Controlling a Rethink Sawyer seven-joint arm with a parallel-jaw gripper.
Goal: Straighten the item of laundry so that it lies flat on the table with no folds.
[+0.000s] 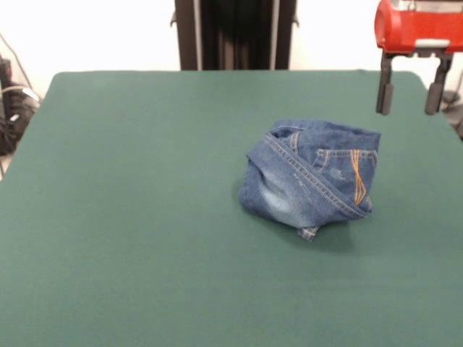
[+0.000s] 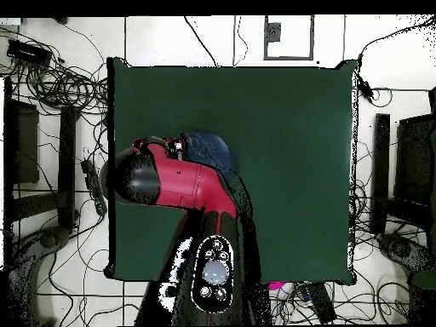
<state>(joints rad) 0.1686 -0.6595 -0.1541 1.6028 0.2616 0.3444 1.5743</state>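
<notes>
Denim is bunched into a tight bundle right of centre on the green worktop (image 1: 130,217) in the front view: the jeans (image 1: 311,177) lie folded over themselves, one orange-stitched pocket facing the camera. The gripper (image 1: 409,92) hangs above and to the right of the bundle, jaws spread and empty. A single outer layer, such as the seamed edge across the top, is best pinched, lifted and drawn outward, so that the folds are opened rather than dragged.

One camera stands across the surface (image 1: 130,217) facing the robot's pedestal at the far edge, fairly close. The other hangs high overhead, looking straight down, base at bottom. Both share the green surface (image 2: 289,170).
</notes>
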